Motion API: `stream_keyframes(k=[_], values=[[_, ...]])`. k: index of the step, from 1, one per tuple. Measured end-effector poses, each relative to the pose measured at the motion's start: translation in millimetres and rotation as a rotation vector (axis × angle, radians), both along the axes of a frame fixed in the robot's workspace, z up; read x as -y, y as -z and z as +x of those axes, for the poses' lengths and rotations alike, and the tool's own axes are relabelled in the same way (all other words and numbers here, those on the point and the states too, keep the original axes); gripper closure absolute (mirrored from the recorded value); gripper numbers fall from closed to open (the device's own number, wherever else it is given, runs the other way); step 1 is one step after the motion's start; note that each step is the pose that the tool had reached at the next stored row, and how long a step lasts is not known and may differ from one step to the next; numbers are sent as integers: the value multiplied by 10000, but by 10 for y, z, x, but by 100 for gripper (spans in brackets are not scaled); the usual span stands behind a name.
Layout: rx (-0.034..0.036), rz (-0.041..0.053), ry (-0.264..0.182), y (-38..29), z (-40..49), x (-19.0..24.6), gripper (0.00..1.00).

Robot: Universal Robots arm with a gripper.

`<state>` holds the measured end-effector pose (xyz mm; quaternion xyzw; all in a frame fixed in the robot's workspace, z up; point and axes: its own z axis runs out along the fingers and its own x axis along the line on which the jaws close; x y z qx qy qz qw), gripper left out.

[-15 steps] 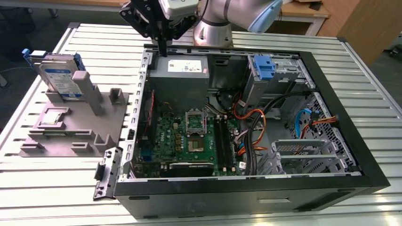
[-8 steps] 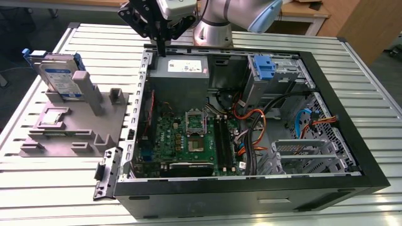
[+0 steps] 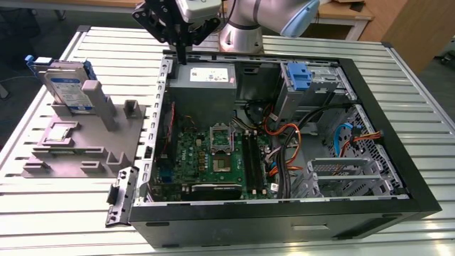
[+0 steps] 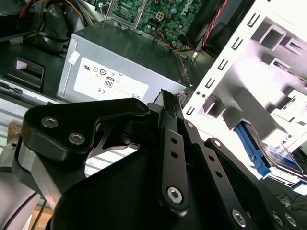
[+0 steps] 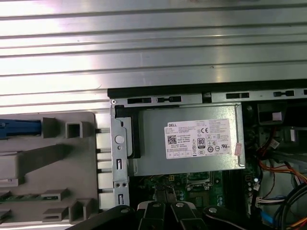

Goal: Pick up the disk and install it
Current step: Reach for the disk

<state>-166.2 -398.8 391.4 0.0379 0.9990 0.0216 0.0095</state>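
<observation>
tabletop (image 3: 405, 90): ribbed silver metal slats, shiny; edges cut off in exterior view.
pc case (image 3: 284, 226): black tower on its side, side panel off, lying on tabletop; whole in exterior view.
drive cage (image 3: 341, 173): bare perforated sheet metal, by the case wall at the exterior view's right.
motherboard (image 3: 213, 157): green, partly hid by orange/black cables (image 3: 284, 149).
fixture (image 3: 85, 152): matte grey block w/ slots and posts, beside pc case at the exterior view's left.
disk (image 3: 66, 85): upright at fixture's far end; flat silver-grey metal, white label w/ blue band, blue plastic bracket along edges; lower part hid behind a grey post.
power supply (image 3: 206, 80): grey box, white label, far corner of pc case.
gripper (image 3: 183, 60): black bolted linkages; fingers clenched together, nothing between them; hangs over the far case wall by power supply, well apart from disk. Contact w/ the wall: can't tell.
arm (image 3: 249, 26): silver tube, light-blue cap, top cut off.
background: wooden furniture (image 3: 408, 26), dim floor, hard to make out.
</observation>
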Motion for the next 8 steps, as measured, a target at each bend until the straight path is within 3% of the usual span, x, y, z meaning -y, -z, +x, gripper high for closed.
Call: stream_keyframes(k=[8], values=[[-29,0,0,5,-22,0,90]])
